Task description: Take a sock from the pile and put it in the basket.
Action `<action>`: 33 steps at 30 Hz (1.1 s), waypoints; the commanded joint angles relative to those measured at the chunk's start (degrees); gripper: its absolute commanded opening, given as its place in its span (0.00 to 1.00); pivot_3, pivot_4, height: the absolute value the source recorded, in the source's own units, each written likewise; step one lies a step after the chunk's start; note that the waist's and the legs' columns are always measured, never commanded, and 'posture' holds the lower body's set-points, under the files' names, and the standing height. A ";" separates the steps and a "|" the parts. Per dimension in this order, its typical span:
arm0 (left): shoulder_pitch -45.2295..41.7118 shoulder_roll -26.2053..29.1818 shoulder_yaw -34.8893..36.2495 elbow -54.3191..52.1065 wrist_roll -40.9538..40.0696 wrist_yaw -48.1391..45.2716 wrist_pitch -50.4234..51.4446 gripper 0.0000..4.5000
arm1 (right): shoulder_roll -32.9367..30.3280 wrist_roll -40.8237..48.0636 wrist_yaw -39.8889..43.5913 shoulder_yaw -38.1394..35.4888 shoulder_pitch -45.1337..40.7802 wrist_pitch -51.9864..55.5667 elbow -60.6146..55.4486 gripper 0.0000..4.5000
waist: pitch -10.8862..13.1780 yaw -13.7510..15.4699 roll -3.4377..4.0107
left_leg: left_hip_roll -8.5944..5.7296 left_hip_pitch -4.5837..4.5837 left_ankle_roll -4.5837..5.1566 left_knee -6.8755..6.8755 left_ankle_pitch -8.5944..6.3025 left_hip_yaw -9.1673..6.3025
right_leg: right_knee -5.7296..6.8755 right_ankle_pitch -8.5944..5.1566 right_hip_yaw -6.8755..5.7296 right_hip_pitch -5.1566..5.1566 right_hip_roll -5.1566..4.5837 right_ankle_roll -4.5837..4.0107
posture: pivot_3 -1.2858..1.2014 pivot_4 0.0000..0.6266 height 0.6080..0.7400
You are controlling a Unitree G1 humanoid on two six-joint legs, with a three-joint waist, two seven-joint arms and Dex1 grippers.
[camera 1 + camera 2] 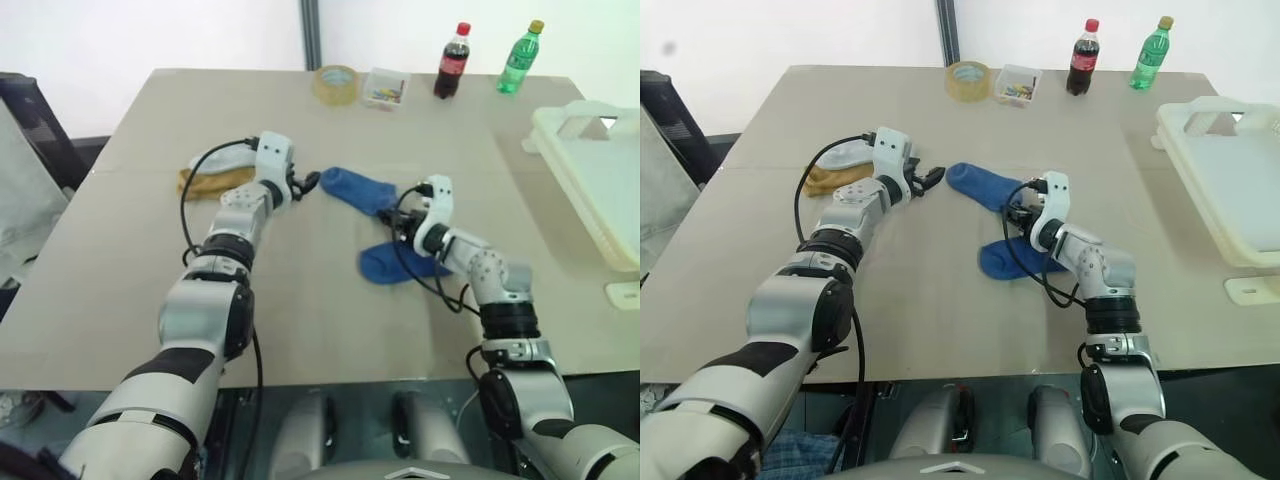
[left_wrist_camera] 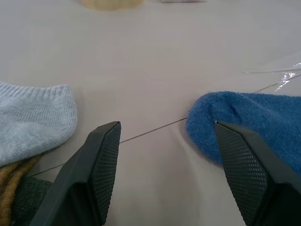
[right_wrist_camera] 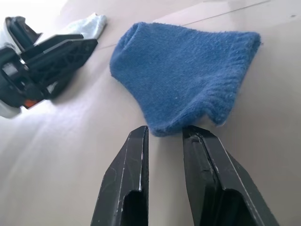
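Observation:
The royal-blue sock (image 1: 358, 190) lies flat in the middle of the table, and another blue sock (image 1: 390, 264) lies partly under my right forearm. My right gripper (image 3: 164, 134) has its fingers close together with a narrow gap, and the sock's edge (image 3: 188, 75) sits right at their tips. My left gripper (image 2: 171, 160) stands partly open at the sock's toe (image 2: 244, 122), one finger touching it. To its left lies the pile: a pale grey-blue sock (image 2: 33, 117) over mustard-yellow (image 1: 205, 182) and dark ones. The cream-white basket (image 1: 565, 170) stands at the table's right edge.
Along the far edge stand a tape roll (image 1: 336, 84), a small clear box (image 1: 385, 88), a cola bottle (image 1: 452, 62) and a green bottle (image 1: 520, 58). A white piece (image 1: 625, 295) lies in front of the basket. Bare tabletop separates the socks from the basket.

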 commanded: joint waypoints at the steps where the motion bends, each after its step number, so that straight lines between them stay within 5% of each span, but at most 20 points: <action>1: -0.35 -0.03 0.33 -0.86 0.28 0.01 -1.08 0.75 | 0.79 3.42 -1.95 -2.63 -2.51 2.26 -3.69 0.26 | 0.00 -0.01 0.00 | 0.00 0.00 0.00 0.01 0.00 -0.01 | 0.06 0.00 0.04 -0.04 0.00 0.00 | 0.52 0.24 1.00; 14: 0.75 -0.73 0.18 -1.53 0.38 0.20 -1.15 0.75 | 2.99 5.07 -11.11 -7.81 -5.37 4.13 1.00 0.26 | 0.00 -0.10 0.00 | 0.00 0.01 0.00 0.01 0.01 -0.04 | 0.15 0.00 0.22 -0.26 0.01 -0.01 | 0.52 0.24 1.00; 18: 1.45 -0.66 0.15 -1.77 0.37 0.01 -0.98 0.75 | 2.80 4.30 -10.87 -6.91 -5.09 3.14 1.65 0.00 | 0.00 -0.12 0.00 | 0.00 0.00 -0.01 0.01 0.02 -0.02 | 0.15 0.00 0.24 -0.26 0.00 -0.01 | 0.52 0.24 1.00; 33: 0.36 -3.23 -0.37 0.49 0.69 -1.53 3.39 0.75 | -0.64 0.16 -6.09 -0.08 -2.38 0.67 -0.01 0.00 | 0.00 -0.05 0.00 | 0.00 0.01 0.04 0.01 -0.01 -0.03 | 0.14 0.00 0.25 -0.26 0.01 0.00 | 0.52 0.24 1.00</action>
